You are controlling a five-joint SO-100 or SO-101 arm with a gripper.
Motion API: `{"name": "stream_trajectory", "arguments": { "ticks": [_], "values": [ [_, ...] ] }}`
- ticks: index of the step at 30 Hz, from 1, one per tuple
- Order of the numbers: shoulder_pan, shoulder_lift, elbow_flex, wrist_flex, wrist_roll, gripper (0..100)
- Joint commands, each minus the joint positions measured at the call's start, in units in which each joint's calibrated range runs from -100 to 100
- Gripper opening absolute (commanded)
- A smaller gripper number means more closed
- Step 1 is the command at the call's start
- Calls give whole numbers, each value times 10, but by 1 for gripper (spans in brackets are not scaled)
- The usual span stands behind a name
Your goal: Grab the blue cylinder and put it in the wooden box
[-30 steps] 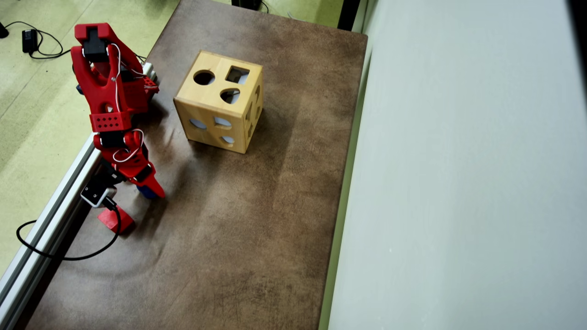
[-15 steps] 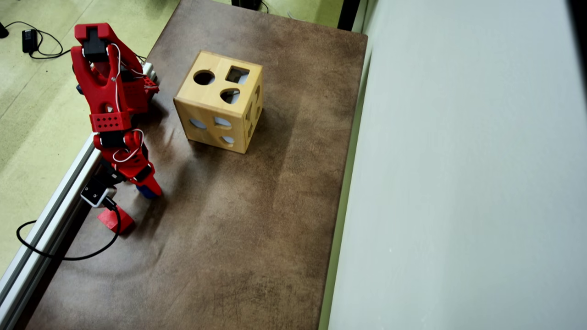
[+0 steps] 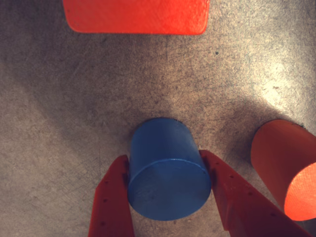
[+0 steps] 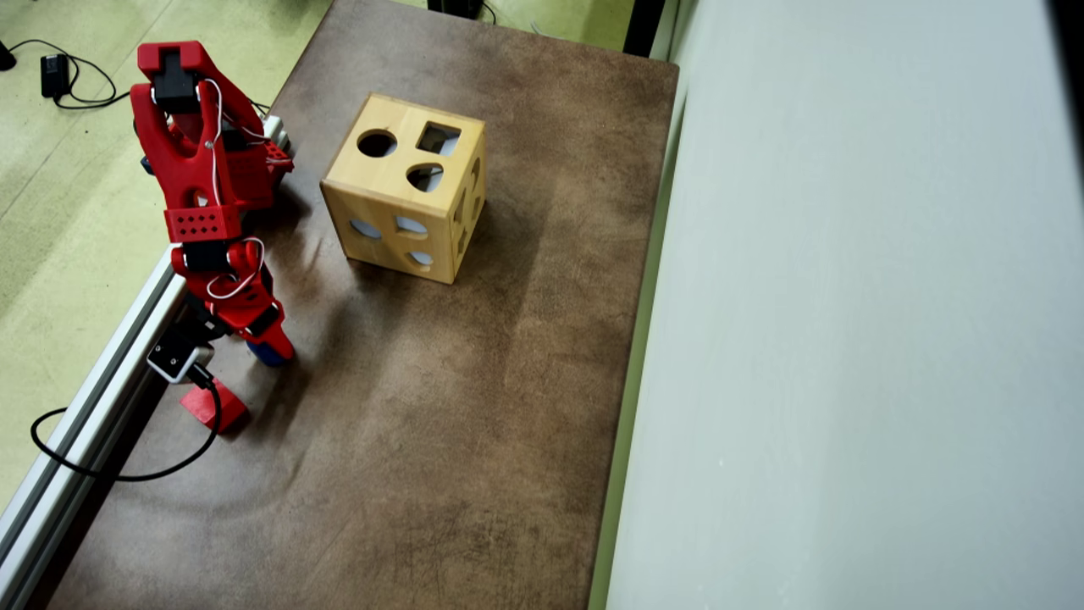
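Observation:
In the wrist view the blue cylinder (image 3: 165, 170) stands on the brown mat between my two red fingers, which press against its left and right sides. My gripper (image 3: 164, 160) is shut on it. In the overhead view my gripper (image 4: 269, 343) is low at the mat's left edge, and only a bit of the blue cylinder (image 4: 266, 355) shows under it. The wooden box (image 4: 406, 199), a light-wood cube with shaped holes, stands further up the mat to the right, well apart from the gripper.
A red flat-sided block (image 3: 136, 15) lies just ahead of the cylinder and shows in the overhead view (image 4: 212, 407). A red rounded block (image 3: 286, 168) lies close on the right. A metal rail (image 4: 102, 381) runs along the mat's left edge. A grey wall (image 4: 847, 339) borders the right.

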Motion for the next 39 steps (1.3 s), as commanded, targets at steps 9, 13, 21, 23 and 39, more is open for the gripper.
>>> {"name": "stream_trajectory", "arguments": {
  "ticks": [9,13,21,23,39],
  "values": [
    [2,-2,-7,4,-2,13],
    [7,-1,-7,4,-1,13],
    [1,-3,-9,4,-2,13],
    [2,-4,-9,4,-2,11],
    [6,-71,-8,56,-2,9]
  ]
}}
